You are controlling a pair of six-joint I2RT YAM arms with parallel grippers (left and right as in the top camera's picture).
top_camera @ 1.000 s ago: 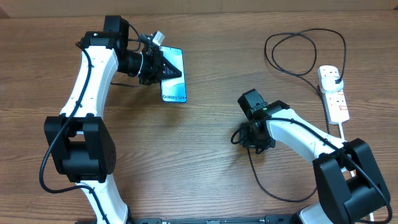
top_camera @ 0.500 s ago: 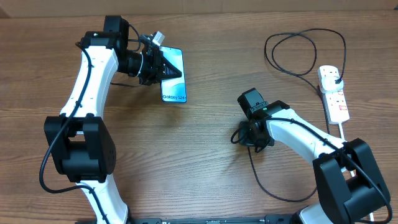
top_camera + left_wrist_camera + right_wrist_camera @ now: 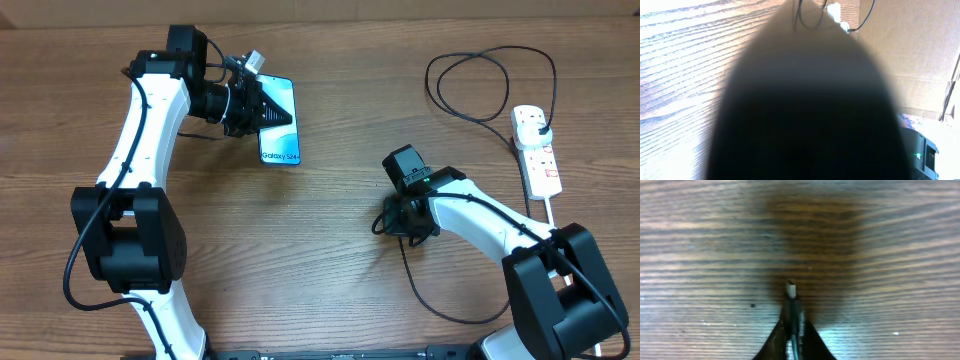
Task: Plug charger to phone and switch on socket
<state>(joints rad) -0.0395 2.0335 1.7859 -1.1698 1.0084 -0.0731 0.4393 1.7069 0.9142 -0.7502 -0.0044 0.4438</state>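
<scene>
The phone [image 3: 283, 145], with its light blue screen up, is held up above the table's upper left. My left gripper [image 3: 268, 108] is over its far half and looks shut on it. The left wrist view is almost filled by a dark shape [image 3: 805, 110], so its jaws do not show there. My right gripper [image 3: 385, 220] is at mid-table, shut on the charger's connector end [image 3: 790, 287], whose tip sticks out past the fingers [image 3: 794, 324]. The thin black cable [image 3: 408, 270] trails toward the front and loops [image 3: 490, 85] to its black plug in the white socket strip [image 3: 540, 160] at the right.
The strip's thick white cord [image 3: 549, 208] runs toward the front right. The strip and cable loop also show small at the top of the left wrist view [image 3: 836, 12], beside a brown cardboard wall [image 3: 910, 50].
Almost nothing. The right arm has shifted very slightly; the left arm and phone have not moved.
</scene>
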